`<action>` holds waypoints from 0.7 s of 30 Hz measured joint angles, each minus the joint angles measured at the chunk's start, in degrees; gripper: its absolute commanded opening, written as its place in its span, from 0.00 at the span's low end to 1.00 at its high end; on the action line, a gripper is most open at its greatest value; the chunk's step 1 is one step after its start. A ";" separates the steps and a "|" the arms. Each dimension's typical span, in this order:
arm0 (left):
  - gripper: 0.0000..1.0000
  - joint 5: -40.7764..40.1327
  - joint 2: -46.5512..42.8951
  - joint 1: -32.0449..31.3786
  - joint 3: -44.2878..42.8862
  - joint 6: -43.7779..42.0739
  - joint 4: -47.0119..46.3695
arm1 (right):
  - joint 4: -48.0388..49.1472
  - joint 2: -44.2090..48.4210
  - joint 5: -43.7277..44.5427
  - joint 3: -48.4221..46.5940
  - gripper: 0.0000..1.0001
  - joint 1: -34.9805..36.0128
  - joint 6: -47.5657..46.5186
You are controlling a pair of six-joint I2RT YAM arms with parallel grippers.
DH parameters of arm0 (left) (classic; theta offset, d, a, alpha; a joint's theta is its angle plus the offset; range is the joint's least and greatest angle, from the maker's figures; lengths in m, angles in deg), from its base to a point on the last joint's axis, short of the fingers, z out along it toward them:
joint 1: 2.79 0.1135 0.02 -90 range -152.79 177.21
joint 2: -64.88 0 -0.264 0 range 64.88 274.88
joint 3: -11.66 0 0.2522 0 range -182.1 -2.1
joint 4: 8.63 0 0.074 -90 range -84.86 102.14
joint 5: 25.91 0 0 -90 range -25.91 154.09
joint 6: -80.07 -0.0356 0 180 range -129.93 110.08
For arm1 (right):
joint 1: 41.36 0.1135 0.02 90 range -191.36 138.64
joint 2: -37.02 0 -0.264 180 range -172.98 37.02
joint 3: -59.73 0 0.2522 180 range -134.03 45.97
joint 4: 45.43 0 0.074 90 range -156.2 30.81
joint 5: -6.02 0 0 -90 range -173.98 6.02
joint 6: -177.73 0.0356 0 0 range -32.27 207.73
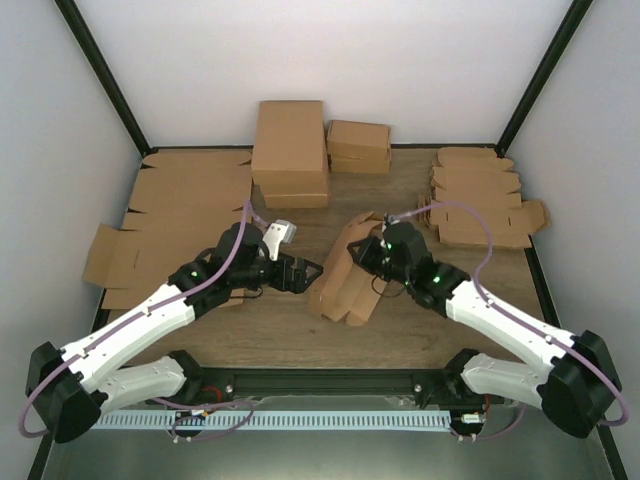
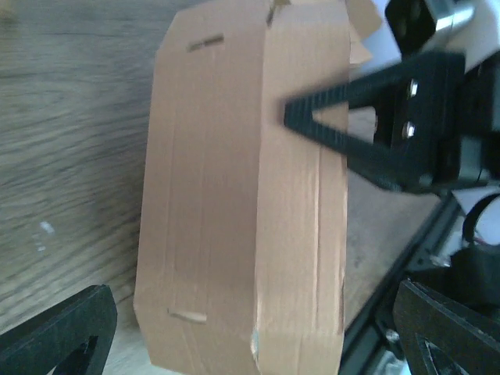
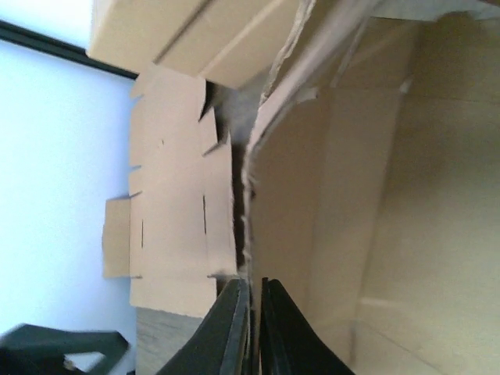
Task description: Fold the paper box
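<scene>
item: paper box (image 1: 345, 275). brown die-cut card, partly folded, flaps raised at its far end. is held slantwise above the table (image 1: 270, 335) at mid-width, between the two arms.

left gripper (image 1: 306, 271): jaws spread wide. in the left wrist view its fingers (image 2: 66, 332) stand at either side of the box's long creased panel, which has two small slots. neither finger presses on it.

right gripper (image 3: 251, 308): jaws drawn narrow, pinching the thin upright edge of one box wall, with the open inside of the box just beside it.

flat cardboard sheets (image 1: 170, 215): spread along the table's left side.

large folded boxes (image 1: 290, 150): stacked at the back.

smaller folded boxes (image 1: 358, 146): just right of the large ones.

flat blanks (image 1: 480, 205): piled at the right rear.
</scene>
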 measured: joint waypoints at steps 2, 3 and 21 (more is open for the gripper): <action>1.00 3.32 0.61 0.31 -0.42 0.02 -1.18 | -6.93 0.11 2.27 -5.95 0.14 0.00 -1.03; 1.00 4.63 1.01 0.35 -0.61 0.09 -1.77 | -11.10 -0.09 3.72 -9.64 0.15 -0.02 -1.55; 1.00 18.01 5.53 0.98 -1.01 2.73 -5.68 | -35.71 -7.78 4.72 -20.33 0.02 0.00 3.02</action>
